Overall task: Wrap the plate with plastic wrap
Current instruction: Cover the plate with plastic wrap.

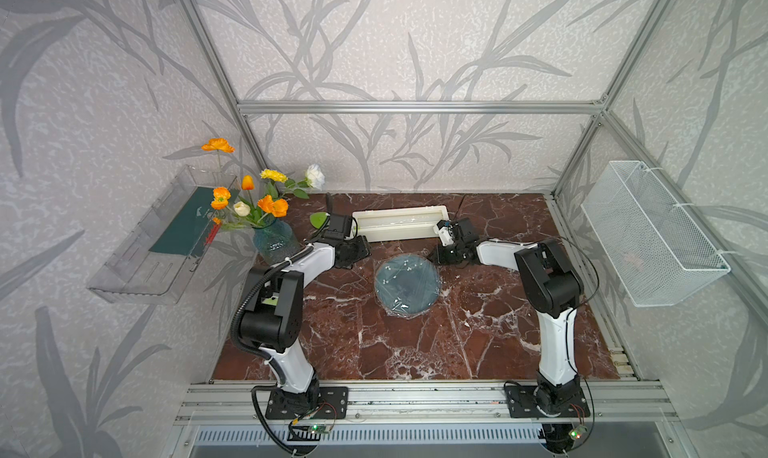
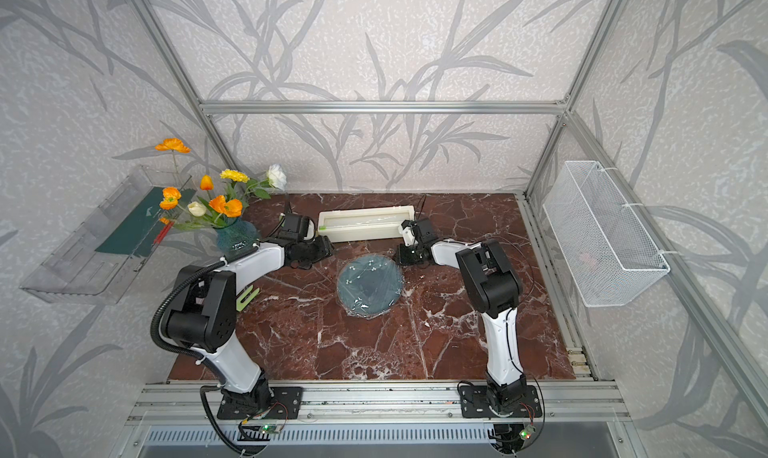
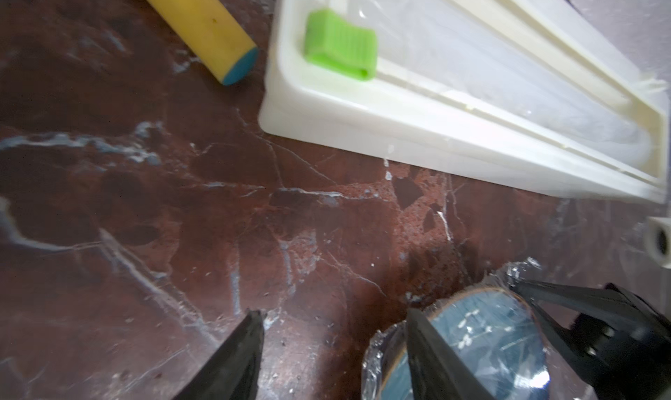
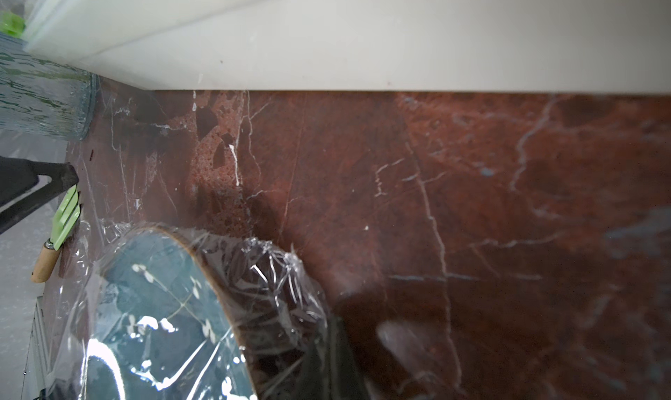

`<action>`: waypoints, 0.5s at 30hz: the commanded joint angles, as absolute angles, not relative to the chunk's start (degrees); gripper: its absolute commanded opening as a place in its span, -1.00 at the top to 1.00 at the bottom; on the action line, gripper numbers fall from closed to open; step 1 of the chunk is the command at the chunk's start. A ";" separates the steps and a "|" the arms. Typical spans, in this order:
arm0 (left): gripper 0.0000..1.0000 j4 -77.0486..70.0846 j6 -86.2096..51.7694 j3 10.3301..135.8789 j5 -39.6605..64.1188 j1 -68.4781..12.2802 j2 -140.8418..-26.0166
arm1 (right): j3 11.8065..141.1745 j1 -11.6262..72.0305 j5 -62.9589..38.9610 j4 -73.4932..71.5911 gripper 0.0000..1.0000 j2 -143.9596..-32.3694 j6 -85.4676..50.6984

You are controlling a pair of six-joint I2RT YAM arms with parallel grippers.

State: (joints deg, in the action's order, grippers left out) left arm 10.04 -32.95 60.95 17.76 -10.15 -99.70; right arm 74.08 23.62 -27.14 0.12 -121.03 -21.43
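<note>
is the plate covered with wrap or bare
Covered: glossy, wrinkled plastic wrap lies across the plate and bunches past its rim onto the table. Tucked underneath: cannot tell.

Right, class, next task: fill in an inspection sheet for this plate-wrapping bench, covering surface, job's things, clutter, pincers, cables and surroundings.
Surface: red-brown marble tabletop, white-veined, with small pale specks.
Job's things: dark blue plate mid-table, with plastic wrap stretched over it and bunched at the rim; cream dispenser box behind, green tab at one end.
Clutter: glass vase of flowers; yellow cylinder; green pronged tool.
Pincers: left pincer open, empty, near the plate's rim; right pincer shut at the wrap's bunched edge, grip unclear.
Cables: corrugated black hose on left arm; thin black cable looping off right arm.
Surroundings: clear wall shelf, white wire basket, aluminium frame.
</note>
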 commanded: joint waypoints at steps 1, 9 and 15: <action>-0.12 3.51 -35.93 59.35 27.94 -10.52 -101.49 | 74.22 23.57 -27.47 0.03 0.93 -120.23 -21.73; 0.06 3.76 -35.20 58.57 27.60 -10.55 -104.64 | 75.27 23.55 -27.34 1.34 0.93 -120.23 -21.19; 0.23 1.37 -36.87 56.92 29.18 -10.55 -104.73 | 75.79 23.56 -27.07 2.08 0.93 -120.32 -20.95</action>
